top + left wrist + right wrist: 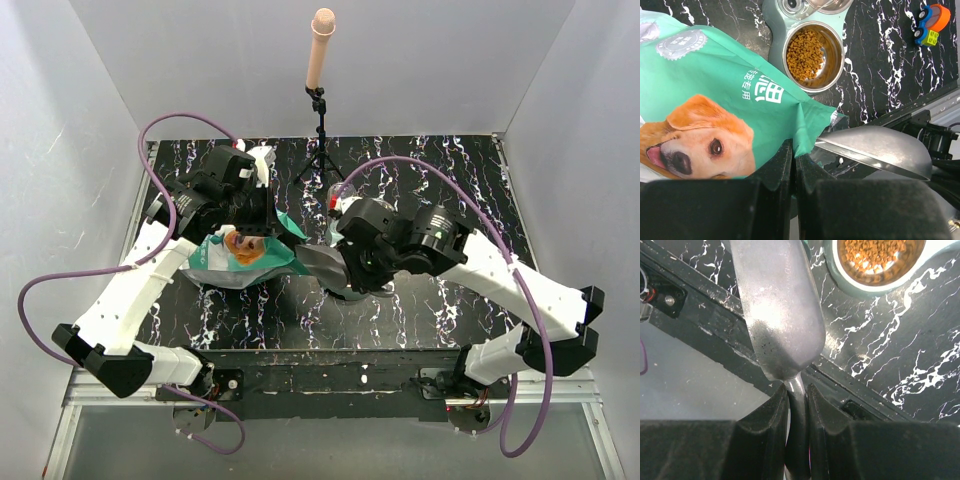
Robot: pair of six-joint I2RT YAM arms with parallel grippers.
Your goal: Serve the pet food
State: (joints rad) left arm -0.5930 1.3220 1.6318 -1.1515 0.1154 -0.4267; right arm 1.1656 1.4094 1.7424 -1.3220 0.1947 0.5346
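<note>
Well beyond the left fingers (740, 205), pet food (804, 54) lies in a bowl (834, 50).

A robotics lab test cell: plain white walls (420, 60) box in a black marbled counter (425, 308), two cabled robot arms (130, 290) are bolted at its near edge, a tripod (320, 135) stands behind.

One green bag (715, 90), one metal scoop (775, 305), one steel bowl (834, 47) holding kibble (805, 55), one block toy (929, 22), one tripod (320, 120) at the far edge, and two arms: left arm (135, 290), right arm (520, 280).
</note>
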